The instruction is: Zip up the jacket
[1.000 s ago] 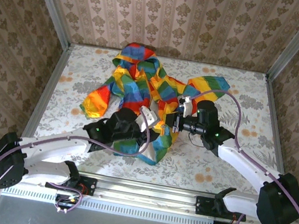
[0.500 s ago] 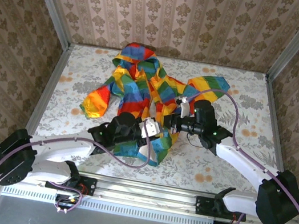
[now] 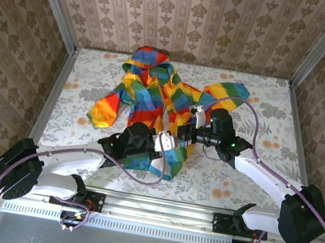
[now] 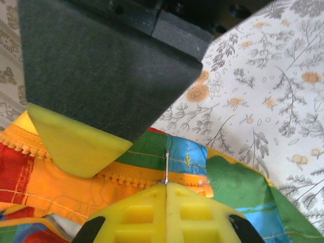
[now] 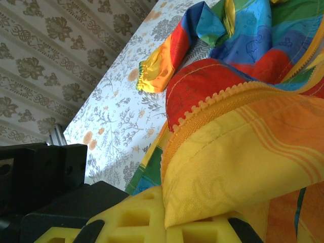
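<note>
On the table (image 3: 259, 107), seen from above, the jacket (image 3: 155, 92) lies crumpled, with the left gripper (image 3: 166, 141) and right gripper (image 3: 191, 130) meeting at its lower front.

Left wrist: yellow pads (image 4: 147, 215) are pressed together on a thin metal sliver, probably the pull (image 4: 166, 166), at the orange zipper (image 4: 129, 174). A dark block (image 4: 101, 66) hides the upper left.

Right wrist: pads (image 5: 144, 215) pinch a yellow fold (image 5: 228, 167) by the zipper teeth, and a sleeve (image 5: 157, 66) lies beyond.

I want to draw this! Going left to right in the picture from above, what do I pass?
Left arm's black joint, jacket sleeve, left gripper, right gripper, right arm's black joint.
</note>
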